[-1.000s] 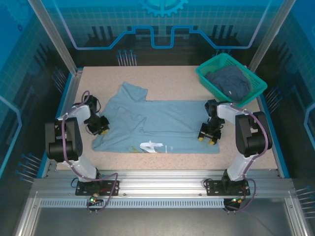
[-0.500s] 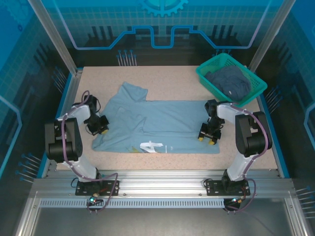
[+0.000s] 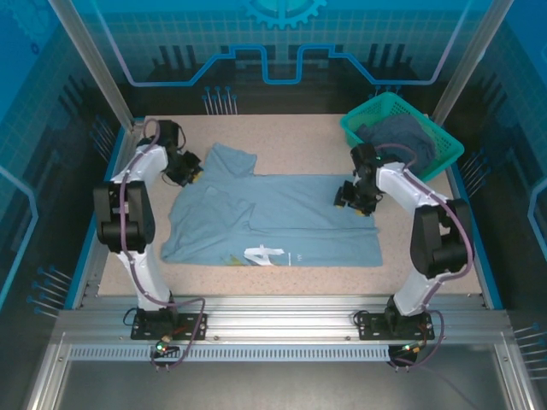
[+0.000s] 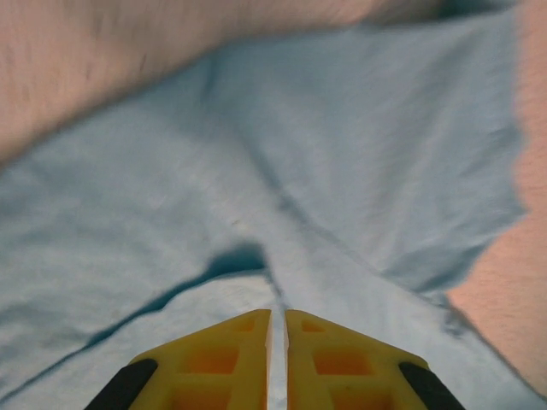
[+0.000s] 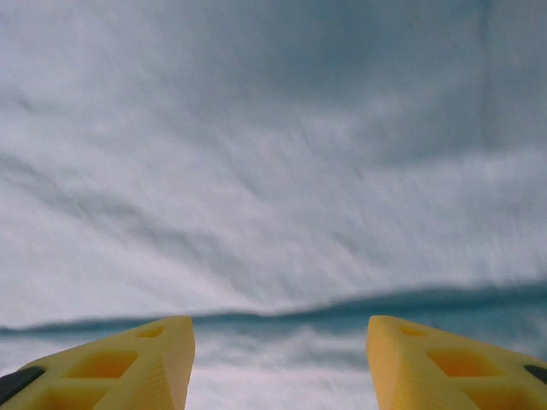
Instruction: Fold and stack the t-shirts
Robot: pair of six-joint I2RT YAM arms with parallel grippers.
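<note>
Both arms have swung away from the sides of the pale blue-grey t-shirt [image 3: 291, 218] to its far corners; it lies spread on the table [image 3: 299, 137], lettering at the near hem. I see my left fingers [image 4: 226, 359] all but pressed together, empty above its cloth, while the right fingers [image 5: 128, 363] stand spread just above it. Farther back right, the darker t-shirt [image 3: 397, 141] sits heaped in the teal basket [image 3: 367, 108].

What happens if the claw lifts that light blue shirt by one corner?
Probably the light blue shirt droops floppily: it lies flat with soft folds and wrinkles. It likely feels light, since the cloth looks thin.
</note>
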